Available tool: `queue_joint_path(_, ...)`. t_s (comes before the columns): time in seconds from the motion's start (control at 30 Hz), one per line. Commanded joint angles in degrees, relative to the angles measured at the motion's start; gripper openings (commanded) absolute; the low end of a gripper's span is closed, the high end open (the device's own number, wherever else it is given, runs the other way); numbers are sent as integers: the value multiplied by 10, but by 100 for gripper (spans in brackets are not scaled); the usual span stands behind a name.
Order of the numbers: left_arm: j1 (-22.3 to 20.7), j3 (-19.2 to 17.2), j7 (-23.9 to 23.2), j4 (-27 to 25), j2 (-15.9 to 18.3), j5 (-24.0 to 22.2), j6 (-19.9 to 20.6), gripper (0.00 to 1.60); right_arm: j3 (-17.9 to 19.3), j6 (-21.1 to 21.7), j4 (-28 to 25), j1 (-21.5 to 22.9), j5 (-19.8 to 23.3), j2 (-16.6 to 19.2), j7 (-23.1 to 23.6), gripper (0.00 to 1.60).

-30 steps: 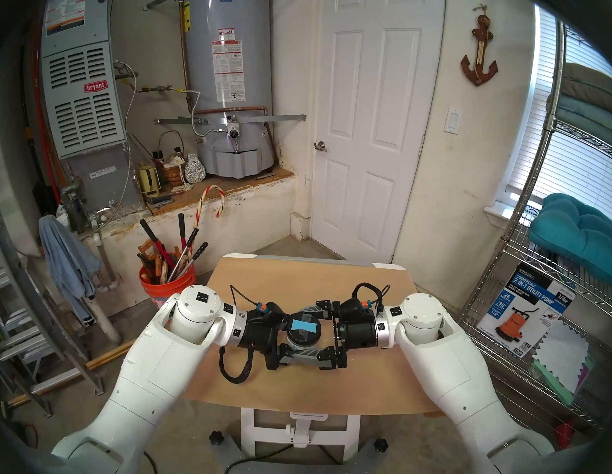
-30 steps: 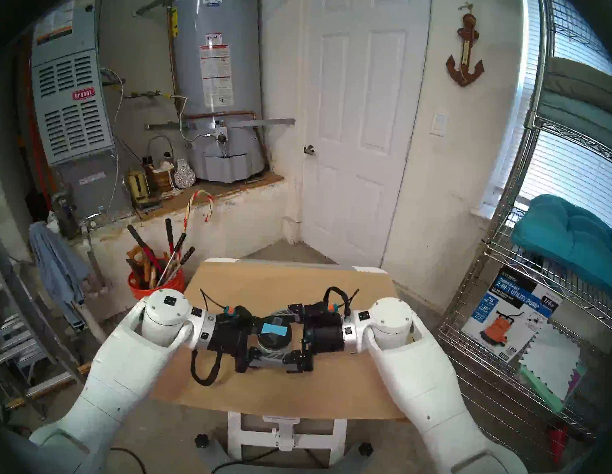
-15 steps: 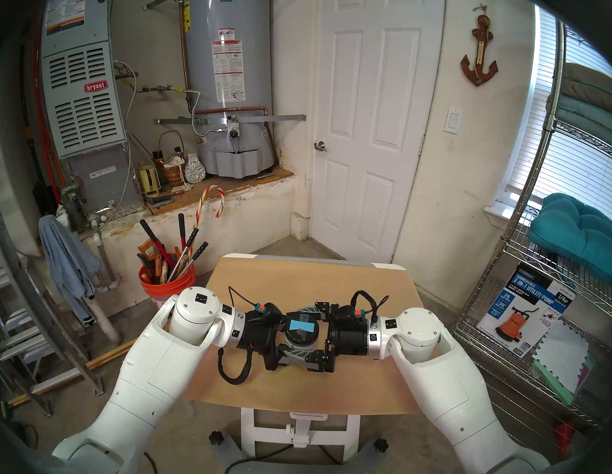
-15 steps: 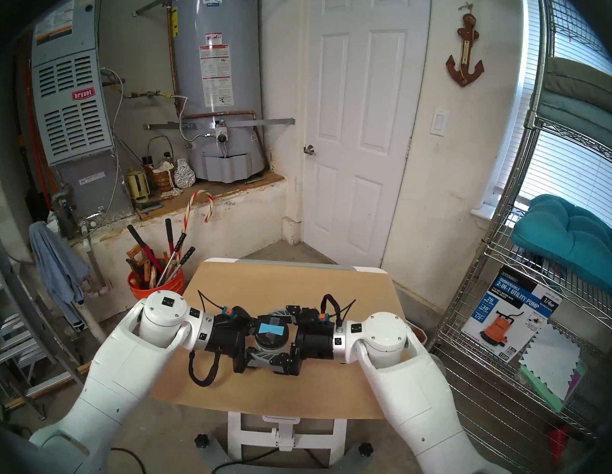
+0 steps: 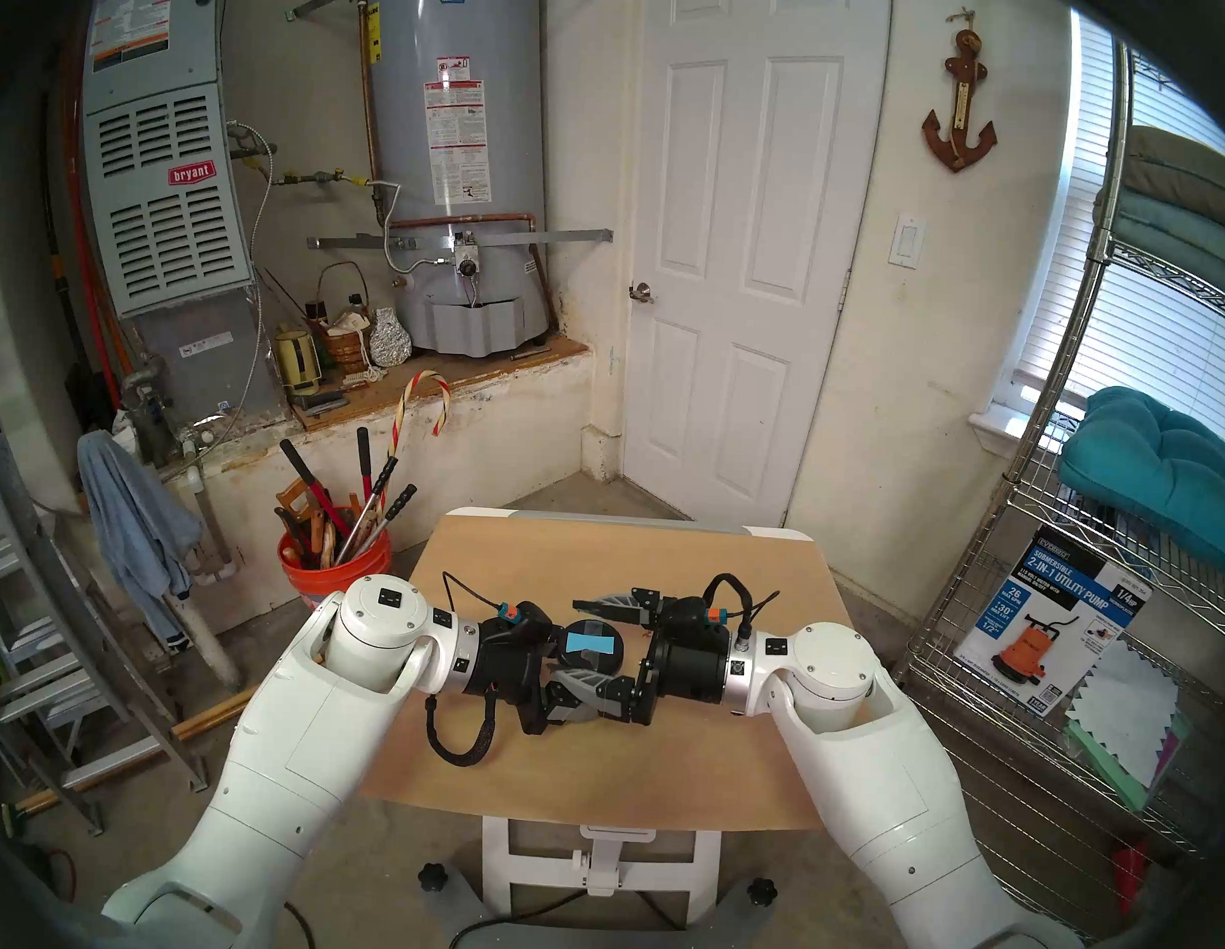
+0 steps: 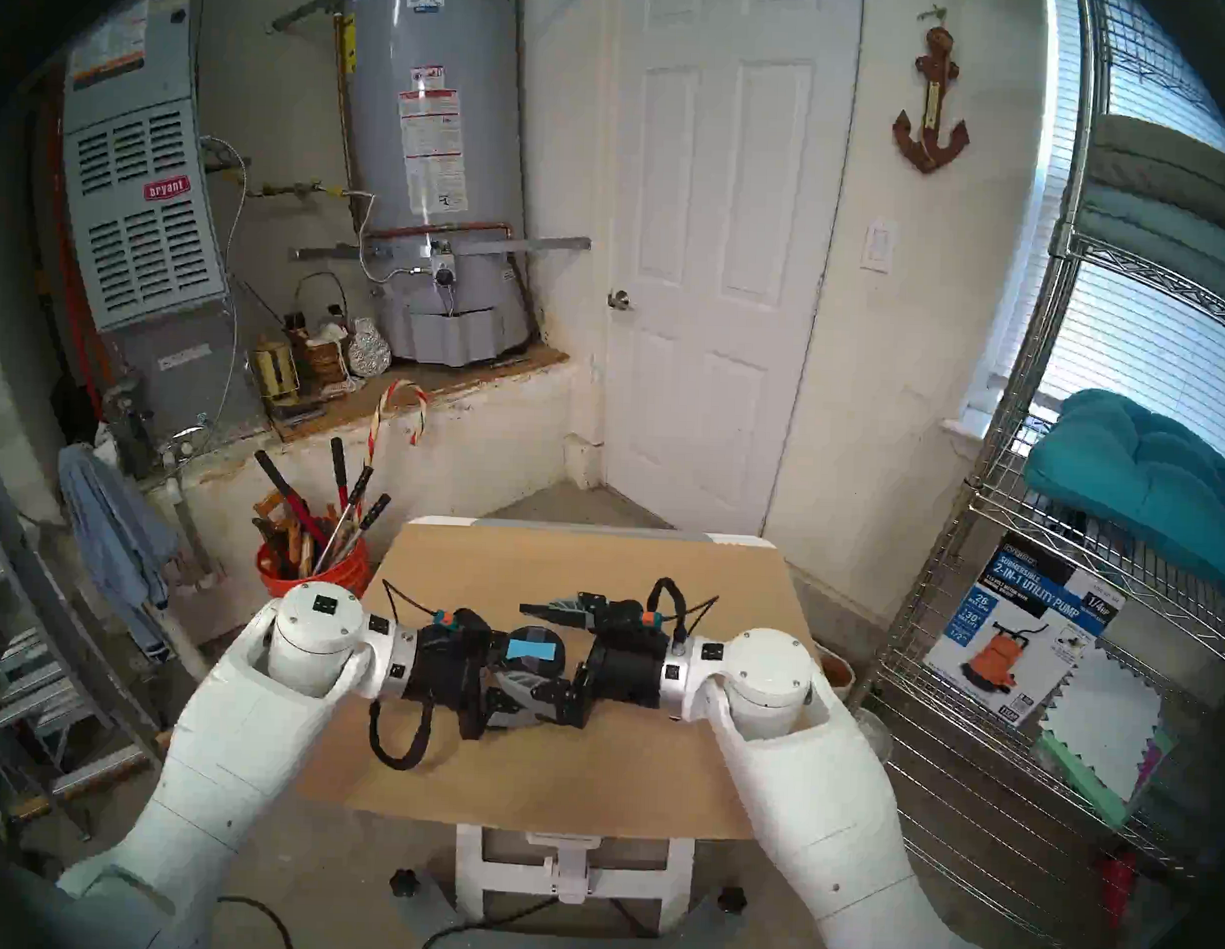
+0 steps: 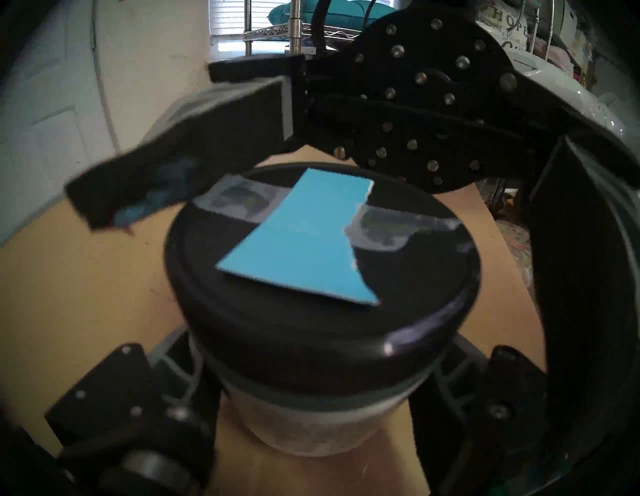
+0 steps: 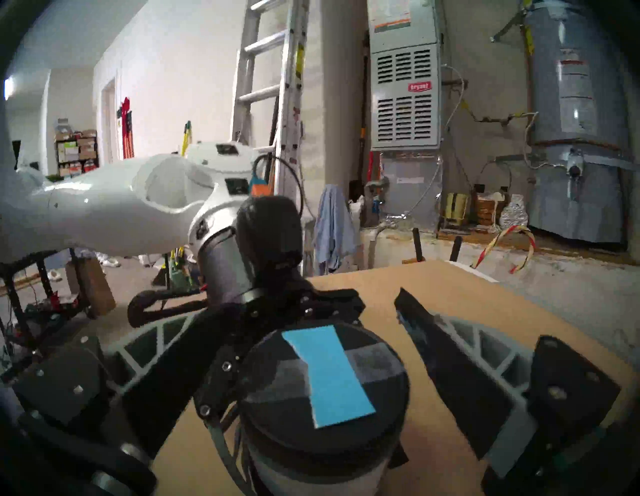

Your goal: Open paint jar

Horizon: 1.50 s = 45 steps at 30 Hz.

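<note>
The paint jar (image 5: 592,646) stands near the middle of the tan table (image 5: 613,768). It has a black lid with a light-blue tape strip (image 7: 304,242) on top and a pale body (image 7: 311,426) below. My left gripper (image 7: 318,391) comes in from the left and is shut on the jar's body just under the lid. My right gripper (image 5: 575,644) comes in from the right and is open. Its far finger (image 5: 608,605) hangs behind and above the lid, apart from it. Its near finger (image 5: 588,691) lies along the front side.
An orange bucket of long-handled tools (image 5: 336,558) stands off the table's left edge, with a ladder (image 5: 49,652) further left. A wire shelf with a pump box (image 5: 1054,645) is on the right. A black cable loop (image 5: 458,732) hangs from my left wrist over the table.
Both wrists have shifted a little to the left, and the jar has gone with the left gripper. The right gripper has stayed open, and its far finger now sits higher behind the lid.
</note>
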Motion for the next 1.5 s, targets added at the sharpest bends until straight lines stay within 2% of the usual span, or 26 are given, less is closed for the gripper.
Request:
queue_joint_path(0.0, 12, 3, 56, -31, -12, 32, 0, 0, 25, 5, -22, -16, 22, -22, -28, 160)
queue_joint_path(0.07, 18, -1, 74, -29, -22, 35, 9, 0, 31, 9, -29, -23, 18, -26, -46, 160)
queue_joint_path(0.23, 24, -4, 87, -33, -35, 35, 29, 0, 28, 17, -35, -32, 5, -15, -49, 160)
queue_joint_path(0.5, 21, -1, 81, -29, -37, 34, 35, 0, 8, 30, -45, -42, -17, -8, -50, 160)
queue_joint_path(0.73, 19, -4, 77, -29, -37, 30, 38, 0, 10, 33, -46, -43, -24, -13, -55, 160)
queue_joint_path(0.93, 17, -4, 71, -24, -36, 27, 36, 0, 11, 15, -37, -43, -46, -18, -79, 160)
queue_joint_path(1.0, 17, -5, 69, -24, -37, 26, 36, 0, 7, -3, -36, -47, -63, -20, -95, 160)
queue_joint_path(1.17, 18, -6, 66, -26, -37, 26, 37, 0, 12, -15, -22, -47, -58, -36, -107, 160)
queue_joint_path(1.47, 20, -9, 64, -28, -37, 27, 37, 0, 10, -7, -20, -37, -53, -32, -96, 160)
